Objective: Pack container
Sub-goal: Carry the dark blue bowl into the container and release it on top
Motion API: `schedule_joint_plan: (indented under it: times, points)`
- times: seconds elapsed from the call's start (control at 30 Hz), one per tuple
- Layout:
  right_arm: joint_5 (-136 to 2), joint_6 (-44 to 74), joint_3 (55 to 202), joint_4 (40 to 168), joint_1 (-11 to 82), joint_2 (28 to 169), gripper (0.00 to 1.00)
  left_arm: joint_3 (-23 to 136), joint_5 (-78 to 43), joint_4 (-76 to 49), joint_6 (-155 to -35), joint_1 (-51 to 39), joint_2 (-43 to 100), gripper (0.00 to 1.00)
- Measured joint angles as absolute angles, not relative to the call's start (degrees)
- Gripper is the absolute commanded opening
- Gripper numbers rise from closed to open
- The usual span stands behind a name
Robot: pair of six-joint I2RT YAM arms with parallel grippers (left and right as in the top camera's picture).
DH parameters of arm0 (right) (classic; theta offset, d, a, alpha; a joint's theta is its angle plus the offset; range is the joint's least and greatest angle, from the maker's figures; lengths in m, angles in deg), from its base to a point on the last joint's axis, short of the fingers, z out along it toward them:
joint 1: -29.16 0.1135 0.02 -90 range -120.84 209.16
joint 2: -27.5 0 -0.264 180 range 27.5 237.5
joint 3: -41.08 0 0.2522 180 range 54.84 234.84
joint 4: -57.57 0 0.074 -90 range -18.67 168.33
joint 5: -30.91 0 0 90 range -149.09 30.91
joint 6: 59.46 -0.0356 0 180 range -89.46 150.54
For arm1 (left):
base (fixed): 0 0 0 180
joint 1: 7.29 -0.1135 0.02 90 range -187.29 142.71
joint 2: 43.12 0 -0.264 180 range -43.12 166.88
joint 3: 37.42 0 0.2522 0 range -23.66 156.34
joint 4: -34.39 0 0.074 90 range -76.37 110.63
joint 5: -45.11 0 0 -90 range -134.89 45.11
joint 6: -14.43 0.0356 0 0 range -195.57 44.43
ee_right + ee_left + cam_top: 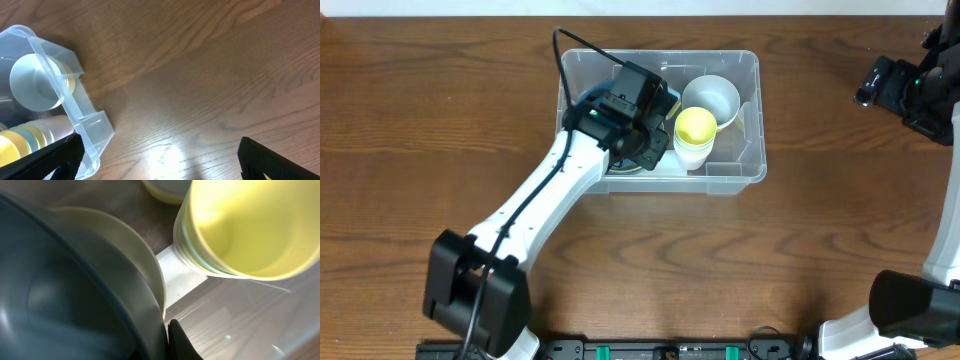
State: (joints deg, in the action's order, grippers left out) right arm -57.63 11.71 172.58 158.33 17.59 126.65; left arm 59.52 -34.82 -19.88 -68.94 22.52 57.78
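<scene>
Container [720,184] sits around 12 o'clock on the table [820,250]. The left gripper [625,150] is down inside it, clenched on the blue bowl [60,305] rim, with the cream bowl [137,255] right behind. Yellow cups [696,127] sit at 3 o'clock in the bin and the white bowl [712,97] at 1. There's a whitish label [182,280], but I can't read anything on it. The right gripper [160,165] is spread wide and empty over at 2 o'clock.

cup stack [695,135] in container [748,172], bowl [712,97] behind it
</scene>
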Motion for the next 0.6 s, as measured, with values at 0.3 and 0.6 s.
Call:
schedule_joint_plan:
  times: [0.3, 0.6]
  points:
    - [-57.6, 11.7, 172.6, 158.3, 17.6, 126.7, 0.99, 59.5, -34.8, -19.4, -68.0, 22.5, 59.0, 0.55]
    - [-57.6, 11.7, 172.6, 158.3, 17.6, 126.7, 0.99, 59.5, -35.0, -18.8, -67.8, 22.1, 59.0, 0.63]
